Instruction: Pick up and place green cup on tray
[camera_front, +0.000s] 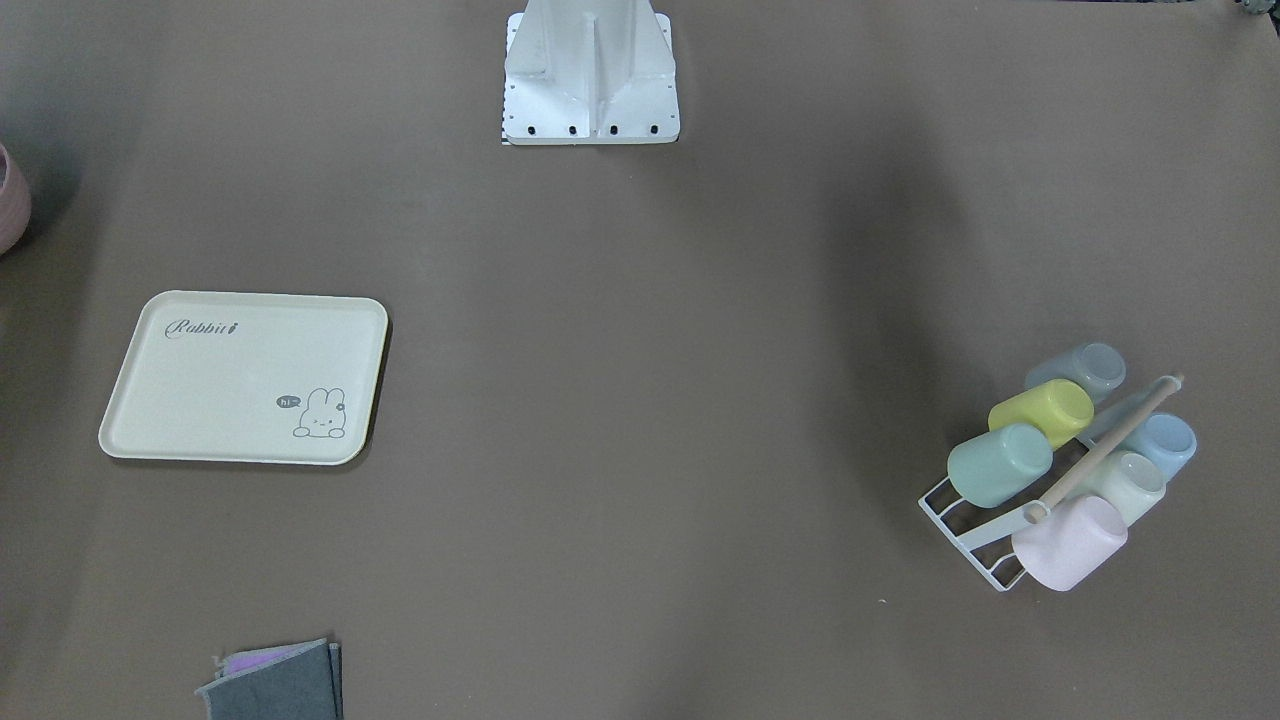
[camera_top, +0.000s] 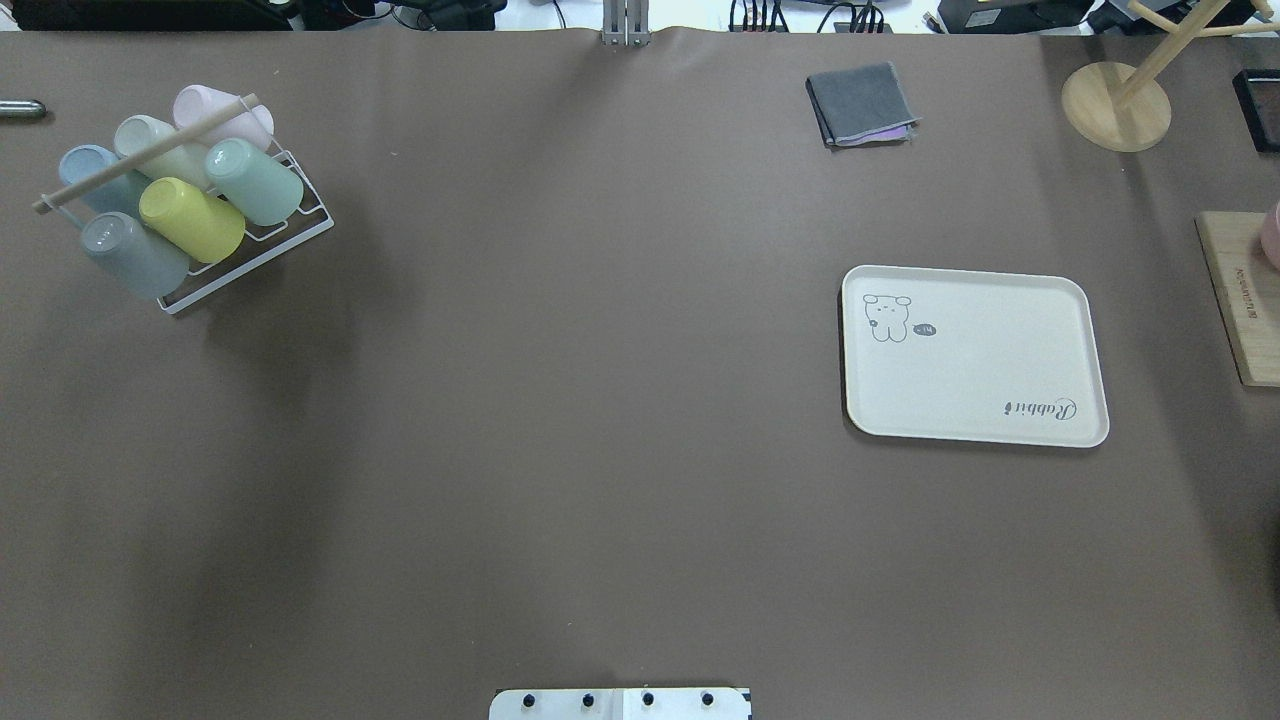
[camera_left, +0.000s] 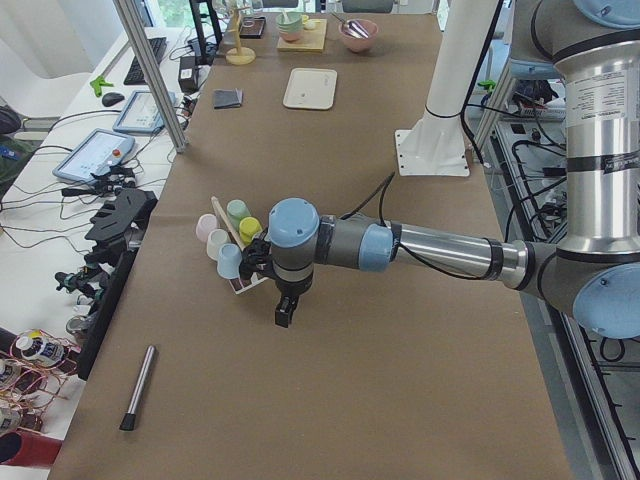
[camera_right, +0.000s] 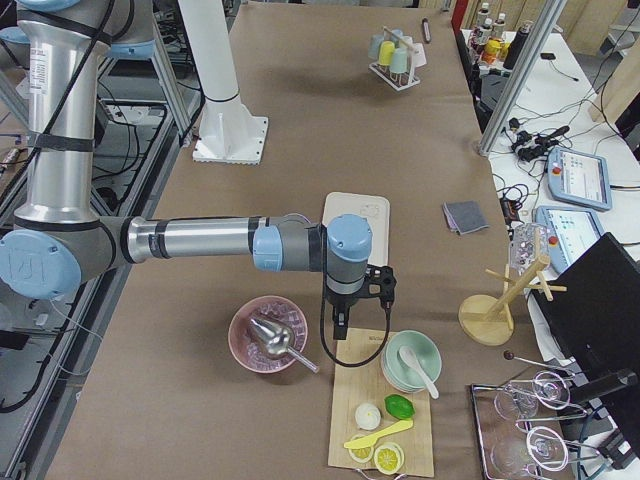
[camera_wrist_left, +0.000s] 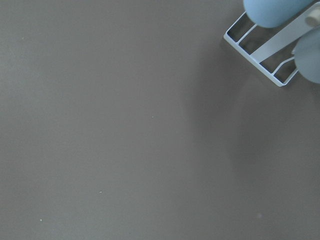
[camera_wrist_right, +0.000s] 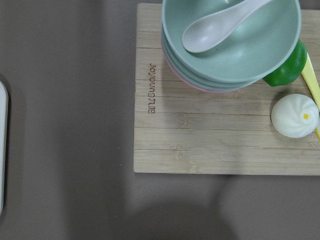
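Note:
The green cup (camera_front: 1000, 465) lies tilted in a white wire rack (camera_front: 960, 525) with several other pastel cups; it also shows in the overhead view (camera_top: 255, 180) next to the yellow cup (camera_top: 190, 220). The cream tray (camera_front: 200, 400) lies empty across the table, and shows in the overhead view (camera_top: 990, 370). My left gripper (camera_left: 284, 318) hangs above the table just beside the rack; I cannot tell if it is open. My right gripper (camera_right: 338, 328) hangs over the edge of a bamboo board (camera_wrist_right: 210, 135), past the tray (camera_right: 357, 212); I cannot tell if it is open.
A wooden rod (camera_top: 140, 155) lies across the rack. A folded grey cloth (camera_top: 860, 103) and a wooden mug tree (camera_top: 1115, 105) stand beyond the tray. Stacked bowls with a spoon (camera_wrist_right: 230, 40) sit on the board; a pink bowl (camera_right: 268, 335) stands beside it.

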